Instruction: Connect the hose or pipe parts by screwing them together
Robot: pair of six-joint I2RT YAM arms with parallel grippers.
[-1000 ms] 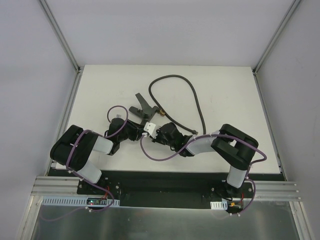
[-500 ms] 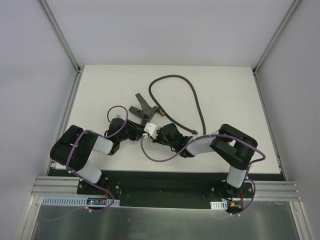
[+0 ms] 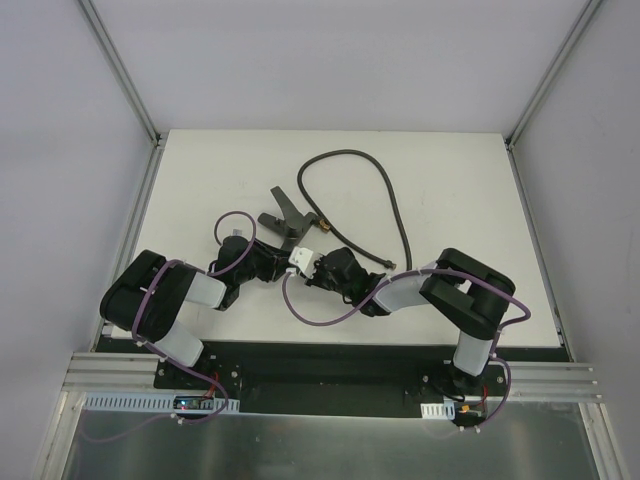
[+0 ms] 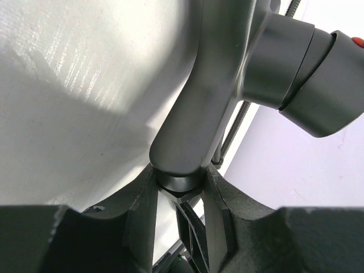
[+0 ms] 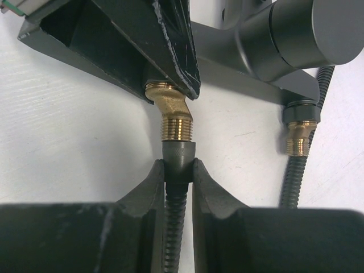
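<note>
The dark-grey forked fitting (image 3: 283,213) lies mid-table. My left gripper (image 3: 284,246) is shut on its stem; in the left wrist view the fingers (image 4: 219,199) clamp the stem's end (image 4: 177,183) below the fitting body (image 4: 202,85). My right gripper (image 5: 179,169) is shut on the hose's grey end nut (image 5: 178,154), which butts against a brass threaded tip (image 5: 175,122) of the fitting (image 5: 256,40). The hose (image 3: 392,195) loops toward the table's back. Its other end lies loose on the table to the right of the fitting.
Both arms meet near the middle of the white table (image 3: 470,190). Purple cables (image 3: 320,312) loop beside the wrists. Metal frame posts (image 3: 150,135) stand at the table's back corners, with grey walls on all sides.
</note>
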